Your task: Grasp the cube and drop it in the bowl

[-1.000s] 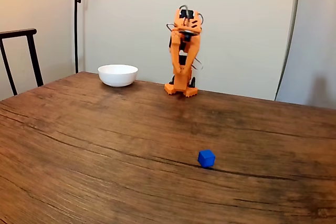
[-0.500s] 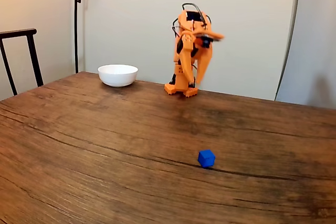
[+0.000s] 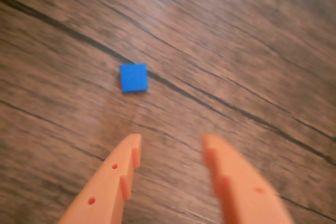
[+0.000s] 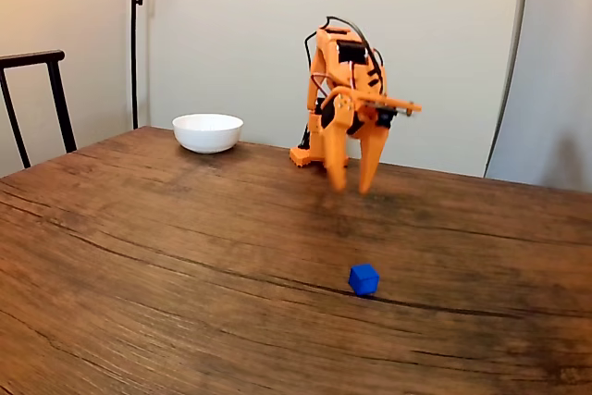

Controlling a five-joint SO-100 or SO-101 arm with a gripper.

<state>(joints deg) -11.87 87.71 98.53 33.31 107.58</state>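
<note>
- The claw (image 4: 352,189) hangs in the air above the desk (image 4: 185,256), fingers pointing down and partly open, nothing between them.
- In the wrist view the claw (image 3: 172,142) comes in from the bottom edge, two orange fingers (image 3: 113,182) with a clear gap of bare wood between the tips.
- The cube (image 4: 363,279) sits on the desk below the claw and nearer the camera in the fixed view, well apart from the fingertips.
- From the wrist view the cube (image 3: 133,77) lies ahead of the claw, a little off to the left of the gap, closer to the left finger's line than the right one's; nothing touches it.
- It rests flat on the wood, just beside a dark grain line (image 3: 210,106) that runs across the boards.
- The bowl (image 4: 207,132) stands far off to the left of the claw in the fixed view, back near the wall, upright; I cannot see inside it.
- The wrist view is blurred, and so are the fingers in the fixed view.
- A dark chair (image 4: 37,99) stands at the left edge, past the bowl.
</note>
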